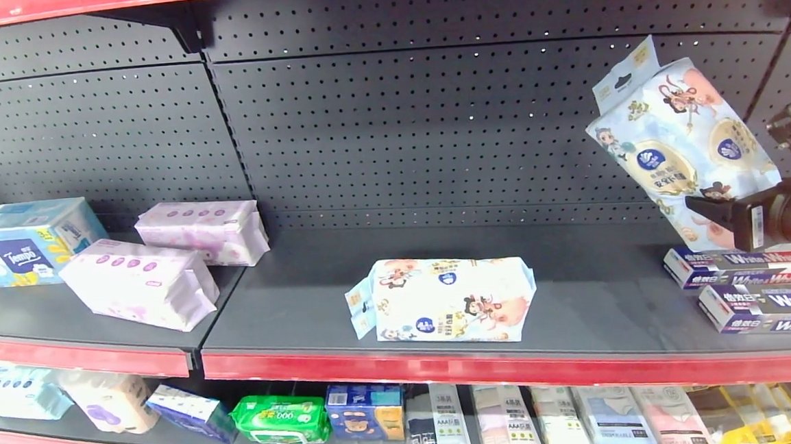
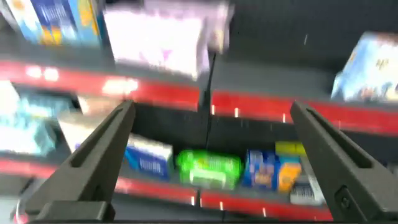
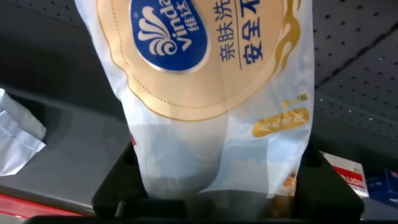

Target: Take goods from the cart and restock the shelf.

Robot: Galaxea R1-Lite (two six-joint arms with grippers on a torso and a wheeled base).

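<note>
Right gripper (image 1: 719, 216) clamps tissue pack (image 1: 682, 139), tilted upright | shelf (image 1: 599, 299) just below, twin pack (image 1: 445, 300) lying leftward | left gripper (image 2: 211, 109) gapes open.

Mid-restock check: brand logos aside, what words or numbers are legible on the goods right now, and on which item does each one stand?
"White": boxes, right end of the upper shelf.
"AAA": dark pack, lower shelf.
"安全": held pack, beside its round logo.
Flat pack and pink packs: print too small to read.
Goods in the left wrist view: too blurred to read.
</note>
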